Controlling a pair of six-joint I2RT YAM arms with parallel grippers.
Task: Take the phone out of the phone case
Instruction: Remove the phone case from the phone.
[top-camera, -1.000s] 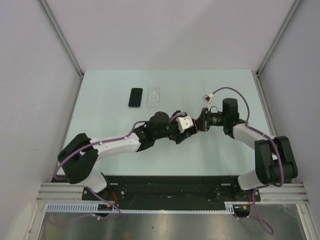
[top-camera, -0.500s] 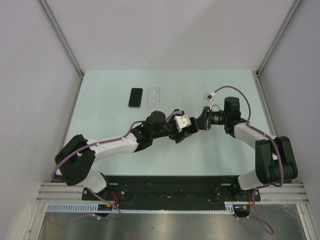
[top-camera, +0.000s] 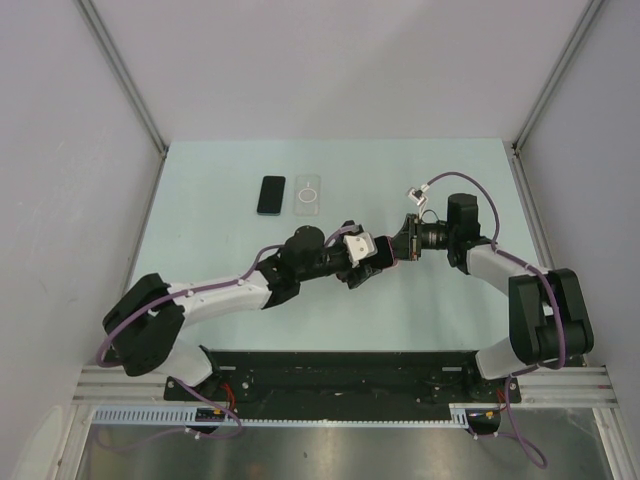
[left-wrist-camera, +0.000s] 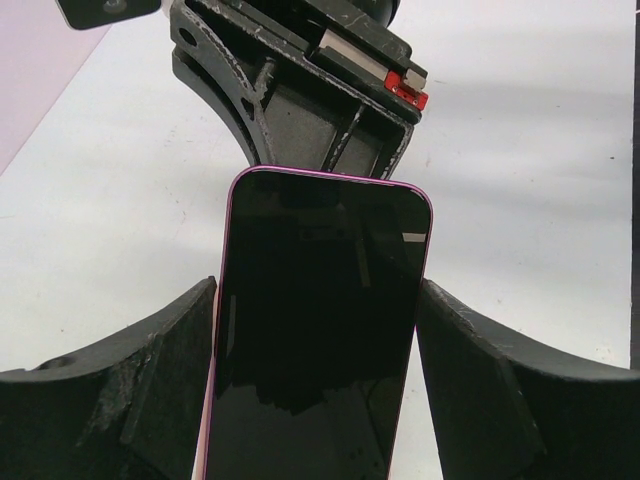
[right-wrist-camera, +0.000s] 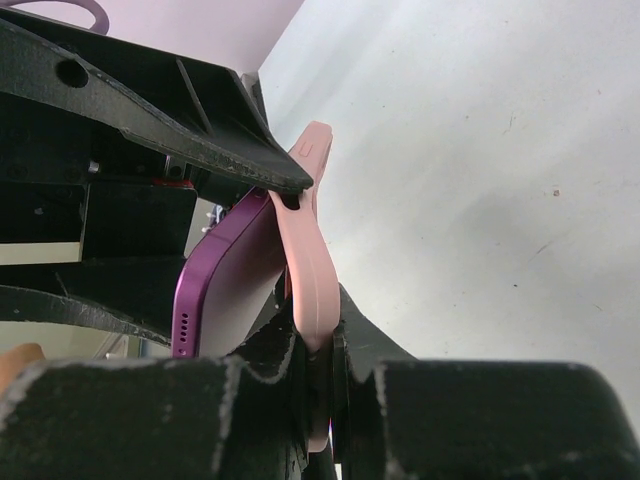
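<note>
A purple phone (left-wrist-camera: 318, 330) with a dark screen stands between the two fingers of my left gripper (left-wrist-camera: 318, 292), which press on its long sides. In the right wrist view the phone (right-wrist-camera: 222, 275) leans away from a pink phone case (right-wrist-camera: 312, 250). One edge of the case is peeled off the phone's back. My right gripper (right-wrist-camera: 328, 335) is shut on the case's lower edge. In the top view the left gripper (top-camera: 378, 254) and right gripper (top-camera: 400, 248) meet nose to nose above the table's middle.
A black phone (top-camera: 270, 194) and a clear case (top-camera: 308, 195) lie side by side at the back left of the pale green table (top-camera: 220, 230). The right arm's purple cable (top-camera: 450, 180) loops behind its wrist. Grey walls close in both sides.
The left arm has risen a little, taking its gripper and the phone with it. The right gripper has barely moved.
</note>
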